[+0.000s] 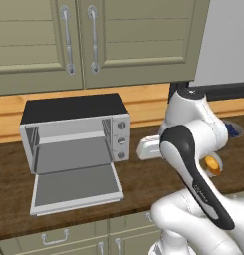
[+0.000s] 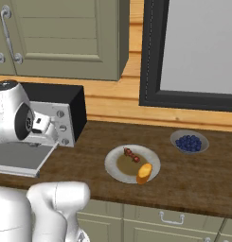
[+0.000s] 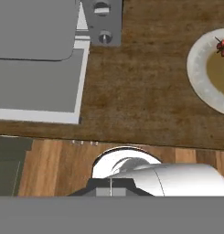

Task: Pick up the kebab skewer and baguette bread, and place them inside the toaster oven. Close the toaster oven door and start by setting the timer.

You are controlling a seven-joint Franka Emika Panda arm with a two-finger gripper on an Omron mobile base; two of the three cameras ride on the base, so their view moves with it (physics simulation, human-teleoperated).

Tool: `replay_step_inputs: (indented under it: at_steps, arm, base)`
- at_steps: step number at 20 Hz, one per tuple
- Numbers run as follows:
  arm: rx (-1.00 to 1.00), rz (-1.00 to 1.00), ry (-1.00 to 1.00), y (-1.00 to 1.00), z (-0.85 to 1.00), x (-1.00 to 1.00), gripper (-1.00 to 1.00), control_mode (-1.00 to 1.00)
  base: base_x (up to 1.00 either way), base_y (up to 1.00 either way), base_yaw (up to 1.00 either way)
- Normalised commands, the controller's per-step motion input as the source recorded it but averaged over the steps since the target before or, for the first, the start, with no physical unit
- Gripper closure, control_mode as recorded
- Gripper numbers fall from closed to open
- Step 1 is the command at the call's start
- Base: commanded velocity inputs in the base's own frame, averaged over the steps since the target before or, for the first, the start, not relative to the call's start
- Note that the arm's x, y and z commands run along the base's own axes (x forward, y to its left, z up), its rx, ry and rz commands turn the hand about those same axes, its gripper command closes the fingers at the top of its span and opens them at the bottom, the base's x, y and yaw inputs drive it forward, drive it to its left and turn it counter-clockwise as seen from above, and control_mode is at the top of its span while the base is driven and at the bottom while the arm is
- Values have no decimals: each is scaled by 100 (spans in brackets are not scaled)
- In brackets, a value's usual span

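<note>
Listing what stands on the desk (image 2: pixel 193 182) at this moment.

Item: toaster oven (image 1: pixel 76 127), at the back left of the desk. Its toaster oven door (image 1: pixel 76 188) is dropped flat toward the front edge; cavity open.

Item: round plate (image 2: pixel 115 168), mid-desk, right of the oven and well apart from it, carrying both foods.

Item: kebab skewer (image 2: pixel 131 154), on the plate's rear half. I judge it light and stiff along the stick, the chunks likely soft and slippery. Best hold: across the stick at its middle, pinching between chunks.

Item: baguette bread (image 2: pixel 144 173), at the plate's front right rim, partly overhanging. I judge it light, crusty, somewhat crushable; it may roll. Best hold: across its width at mid-length, gently.

Item: bowl of blue berries (image 2: pixel 189 142), toward the right back of the desk. Not wanted.

Item: my claw, fingers fully together, gripping nothing, above the desk between oven and plate.
</note>
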Motion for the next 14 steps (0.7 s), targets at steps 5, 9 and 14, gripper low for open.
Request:
replay_step_inputs:
  at_steps: [5, 9, 14]
  arm:
    - [-1, -8, 13, -100, -4, -4, 100, -100]
    - [-3, -6, 8, -100, -12, 0, 100, -100]
    - [-7, -1, -3, -100, -40, 0, 100, -100]
  base:
    - [0, 0, 0]
    - [0, 0, 0]
    - [0, 0, 0]
